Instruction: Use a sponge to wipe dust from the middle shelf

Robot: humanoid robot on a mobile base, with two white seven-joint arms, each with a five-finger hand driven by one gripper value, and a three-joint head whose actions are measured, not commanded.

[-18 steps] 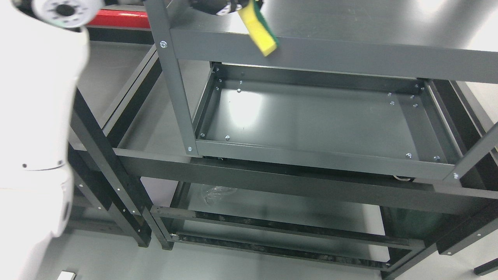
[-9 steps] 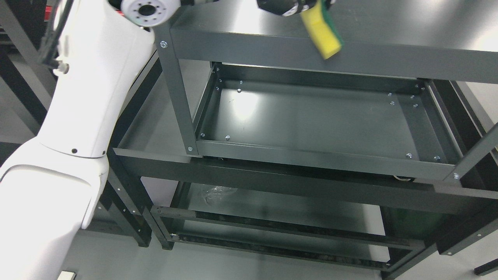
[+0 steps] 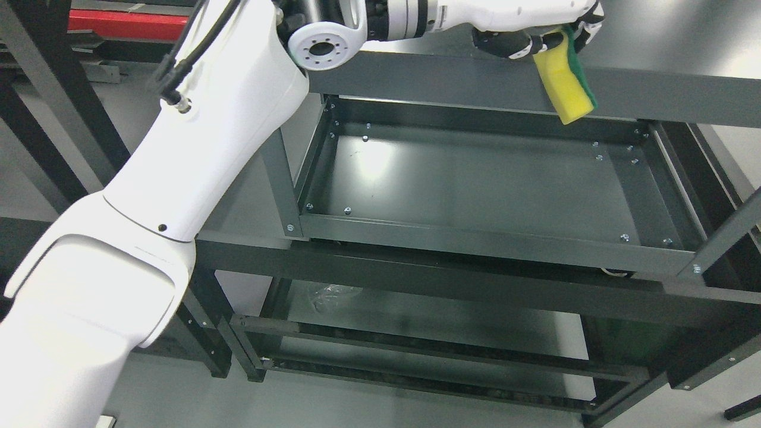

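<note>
My left hand point(image 3: 544, 32) is at the top right of the head view, shut on a yellow sponge point(image 3: 563, 80) with a green scouring side. The sponge hangs down in front of the top shelf's front edge point(image 3: 654, 89), above the back right part of the middle shelf point(image 3: 475, 184). The middle shelf is a dark grey metal tray with a raised rim and bolts in its corners. The sponge does not touch it. My left arm point(image 3: 178, 178) reaches across from the lower left. The right arm is out of view.
The grey shelf unit has an upright post point(image 3: 279, 178) at the front left and a slanted one point(image 3: 725, 232) at the right. A lower shelf point(image 3: 416, 321) lies beneath. A darker rack point(image 3: 196, 297) stands to the left, with grey floor around.
My left arm has swung to the right, carrying the sponge along the top shelf's front edge from the middle left to the right and slightly lower.
</note>
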